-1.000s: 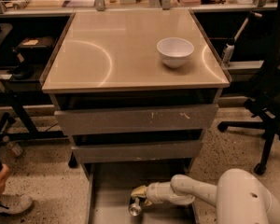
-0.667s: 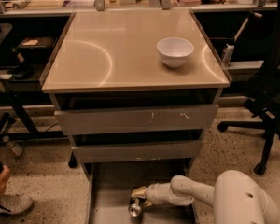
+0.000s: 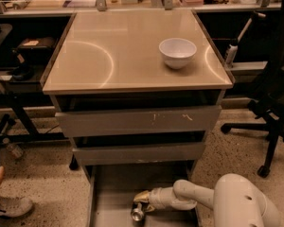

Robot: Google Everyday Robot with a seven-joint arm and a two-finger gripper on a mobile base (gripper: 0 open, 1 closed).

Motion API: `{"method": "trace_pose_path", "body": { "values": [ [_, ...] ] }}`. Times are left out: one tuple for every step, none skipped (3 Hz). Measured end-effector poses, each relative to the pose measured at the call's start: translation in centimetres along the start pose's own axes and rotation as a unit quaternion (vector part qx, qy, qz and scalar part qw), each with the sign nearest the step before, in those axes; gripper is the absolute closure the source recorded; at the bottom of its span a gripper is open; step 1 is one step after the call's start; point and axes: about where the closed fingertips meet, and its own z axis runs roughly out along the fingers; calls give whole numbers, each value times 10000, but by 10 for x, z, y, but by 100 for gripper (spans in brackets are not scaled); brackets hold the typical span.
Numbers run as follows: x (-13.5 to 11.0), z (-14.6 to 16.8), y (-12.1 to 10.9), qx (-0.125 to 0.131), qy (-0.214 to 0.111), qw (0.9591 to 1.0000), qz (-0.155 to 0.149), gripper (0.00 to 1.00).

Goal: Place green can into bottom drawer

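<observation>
The placing step seems in hand: at six o'clock the gripper (image 3: 143, 203) sits in the open bottom drawer (image 3: 111, 193), the green can (image 3: 137, 214) at its tip, clasped or freed I cannot tell, so next likely comes release, then retreat toward three o'clock.

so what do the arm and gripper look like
Smooth white arm of rounded tubular segments, bulging to a large dome at lower right; no cables or markings visible. The gripper, down in the bottom drawer, is yellowish-tan.
</observation>
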Motion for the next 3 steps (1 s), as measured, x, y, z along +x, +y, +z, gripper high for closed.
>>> {"method": "trace_pose_path", "body": {
  "values": [
    [0,0,0,0,0,10000,0,81],
    [0,0,0,0,0,10000,0,59],
    [0,0,0,0,1,10000,0,35]
  ]
}}
